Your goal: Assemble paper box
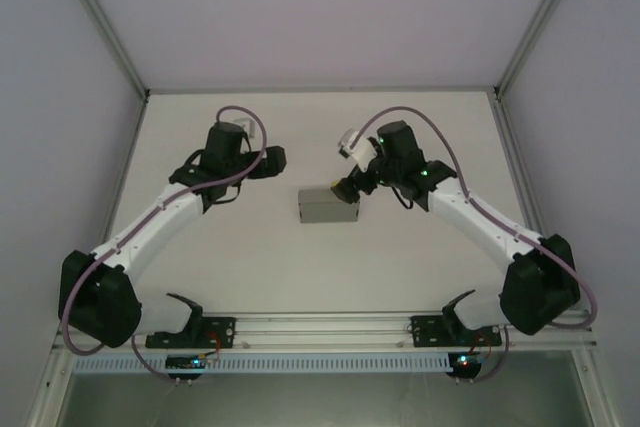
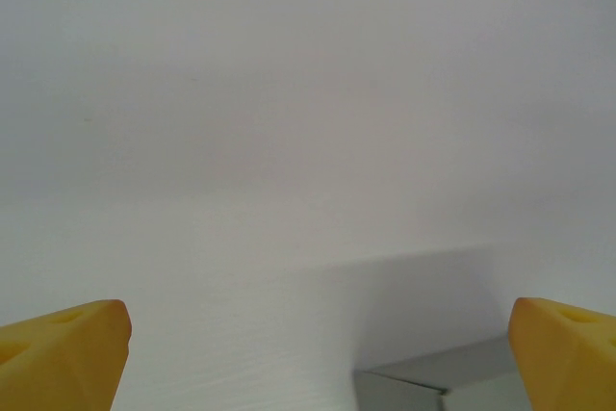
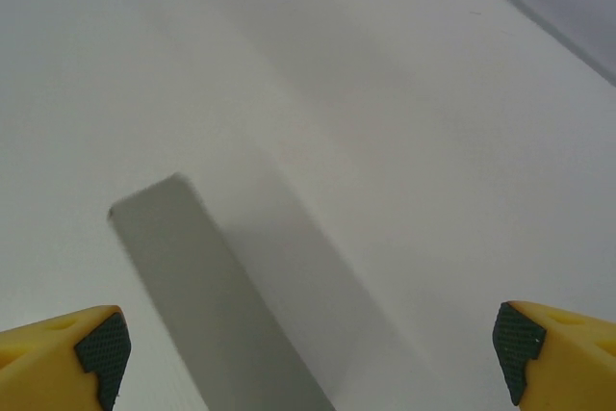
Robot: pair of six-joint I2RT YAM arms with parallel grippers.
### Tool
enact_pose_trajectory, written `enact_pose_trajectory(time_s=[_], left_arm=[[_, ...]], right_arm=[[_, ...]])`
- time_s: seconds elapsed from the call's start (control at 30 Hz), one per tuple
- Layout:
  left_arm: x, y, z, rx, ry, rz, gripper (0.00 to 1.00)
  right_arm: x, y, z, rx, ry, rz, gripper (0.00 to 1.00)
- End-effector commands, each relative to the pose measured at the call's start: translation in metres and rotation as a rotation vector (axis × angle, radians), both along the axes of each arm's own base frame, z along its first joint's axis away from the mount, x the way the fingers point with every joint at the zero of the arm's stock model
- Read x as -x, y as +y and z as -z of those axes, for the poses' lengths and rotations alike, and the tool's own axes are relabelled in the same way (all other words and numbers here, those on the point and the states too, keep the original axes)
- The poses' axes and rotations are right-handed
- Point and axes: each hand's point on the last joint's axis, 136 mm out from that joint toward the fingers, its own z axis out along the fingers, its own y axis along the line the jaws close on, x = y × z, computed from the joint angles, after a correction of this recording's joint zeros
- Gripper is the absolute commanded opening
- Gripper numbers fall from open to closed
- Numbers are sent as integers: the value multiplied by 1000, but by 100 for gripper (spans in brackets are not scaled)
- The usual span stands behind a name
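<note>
While matte and grey, the paper box [image 1: 329,206] stands low, rectangular.

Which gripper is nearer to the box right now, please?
The right. The right gripper is open at the far right corner of the box. The left gripper, also open, is off to the box's far left, clearly apart from it.

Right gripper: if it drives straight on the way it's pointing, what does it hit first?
Likely the table, close beside the grey box. The box lies off-centre under the open right gripper, so one finger might clip it first. Depth is unclear.
</note>
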Motion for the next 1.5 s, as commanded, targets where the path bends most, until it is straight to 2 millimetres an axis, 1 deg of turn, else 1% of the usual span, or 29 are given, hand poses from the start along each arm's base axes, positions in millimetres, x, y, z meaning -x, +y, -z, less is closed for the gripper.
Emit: enact_pose_trajectory(time_s=[0.0,0.03,0.1,0.2,0.37,0.47,0.53,0.6,0.67,0.7,0.8,0.87,0.93,1.03,1.2,1.27,1.33,1.37,1.43,1.47], left_arm=[[9,22,1,-50,6,-28,100],[11,27,4,-54,15,-37,100],[16,33,8,-60,28,-44,100],[21,40,13,-63,41,-59,100],[29,49,19,-72,47,-79,100],[32,53,22,-73,56,-90,100],[34,56,23,-80,60,-99,100],[36,59,23,-90,64,-112,99],[37,62,24,-96,67,-121,100],[38,62,25,-96,67,-122,100],[41,64,28,-95,71,-129,100],[42,66,28,-97,72,-136,100],[44,69,29,-101,70,-146,100],[45,71,28,-106,62,-155,100],[49,72,30,-101,60,-155,100],[50,72,30,-100,59,-149,99],[52,72,30,-101,58,-145,99],[52,72,30,-100,56,-145,100],[54,72,31,-97,56,-143,100],[54,72,30,-97,56,-141,100]], right_arm=[[34,7,28,183,-25,-354,99],[32,7,34,220,-29,-391,99],[26,10,37,271,-35,-437,99],[24,15,49,350,4,-496,99],[22,23,84,539,21,-543,99],[18,28,103,626,10,-546,96],[12,32,115,666,-3,-518,89],[-1,34,123,699,-38,-457,82],[-1,35,130,708,-40,-449,74],[-5,38,130,706,-68,-437,72],[-8,40,132,702,-100,-405,63],[-17,39,129,713,-145,-358,55],[-31,35,129,740,-199,-292,49],[-47,28,131,798,-265,-234,51],[-81,21,132,860,-354,-92,52],[-86,19,138,874,-365,-79,54],[-81,19,145,863,-344,-108,55],[-78,20,146,851,-335,-119,59],[-70,19,143,834,-322,-125,72],[-65,21,144,827,-314,-143,77]])
